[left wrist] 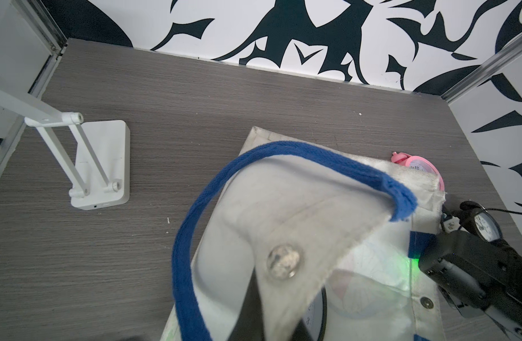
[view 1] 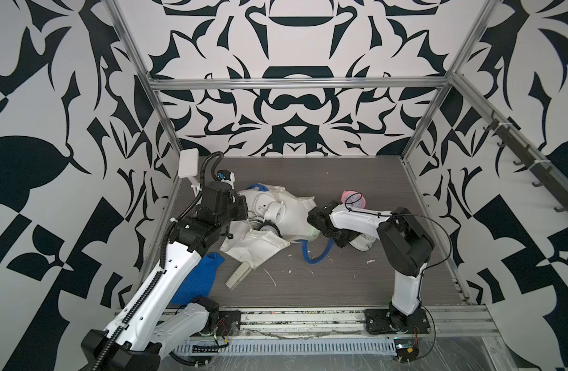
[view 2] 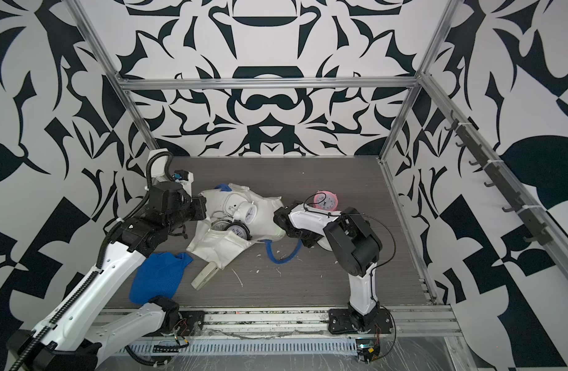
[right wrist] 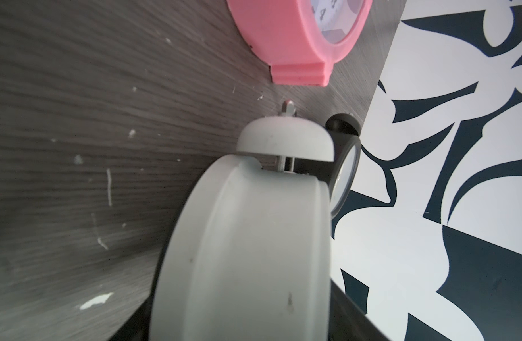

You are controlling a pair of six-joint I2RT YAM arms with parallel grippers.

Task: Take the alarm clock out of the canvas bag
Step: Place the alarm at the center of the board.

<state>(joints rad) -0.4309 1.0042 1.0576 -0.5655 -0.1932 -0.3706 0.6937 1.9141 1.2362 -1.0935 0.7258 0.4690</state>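
Alarm clock (right wrist: 242, 251), white, twin-bell: out of the canvas bag (view 1: 295, 212), low at the table just right of it, between the jaws of the right gripper (view 1: 345, 241). You cannot tell whether they clamp it or stand clear.

Left gripper (view 1: 244, 210) pinches the bag rim, holding the mouth open.

Step in hand, as I judge it: set-down. Next you confirm release, then back out straight.

In the way:
- pink clock (view 1: 353, 199), just beyond on the far side
- black clock (right wrist: 343, 174), just beside

Bag mouth holds 2 more: second white clock (view 1: 276, 212) and dark-rimmed clock (view 1: 269, 229).
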